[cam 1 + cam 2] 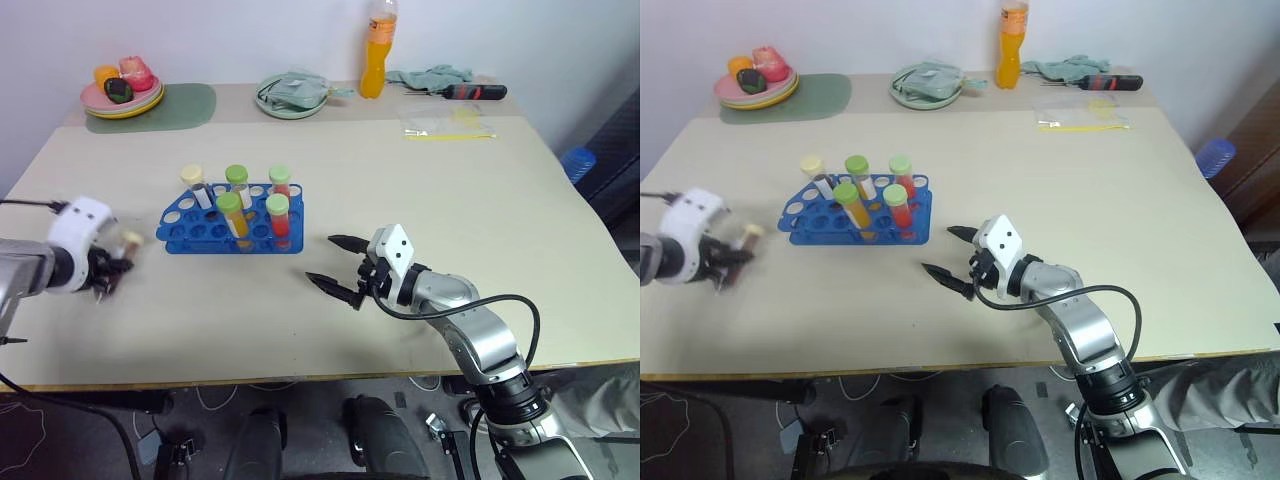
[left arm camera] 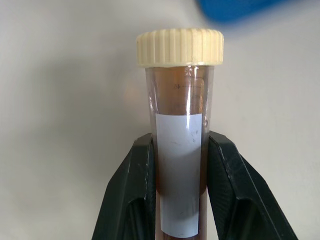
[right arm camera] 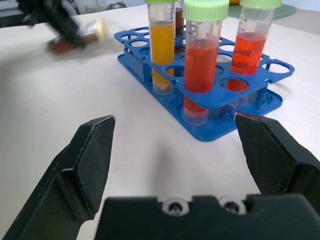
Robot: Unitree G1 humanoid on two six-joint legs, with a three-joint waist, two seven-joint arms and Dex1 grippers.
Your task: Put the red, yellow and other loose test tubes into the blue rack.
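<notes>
- Spanning the whole scene, the table [image 1: 480, 250] carries the work in its near half; the plates, cloths and orange bottle [image 1: 377, 50] sit at the far edge, well away from both hands, so they look like bystanders to the job.
- Standing between the two hands, the rack [image 1: 195, 228] lies ahead of and to the right of the left gripper [image 1: 112, 268], and to the left of the right gripper [image 1: 335, 265]. That middle spot lets either arm reach its holes.
- Five tubes stand upright in the rack, among them a yellow tube [image 1: 232, 215] and a red tube [image 1: 278, 218] with green caps in the near row. Many holes on the side nearest the left gripper look free, probably the easiest target for what it carries.
- The right gripper hovers just right of the rack with its fingers spread wide and nothing between them. It appears to be waiting out of the way.
- The left gripper is closed on the brown tube [image 2: 180, 145], which is the last loose one I can find. The fingers [image 2: 132, 195] pinch the body over its white label, well below the cream cap. The cap end points away from the hand towards the rack, so the tube would likely need tipping upright before it goes into a hole.
</notes>
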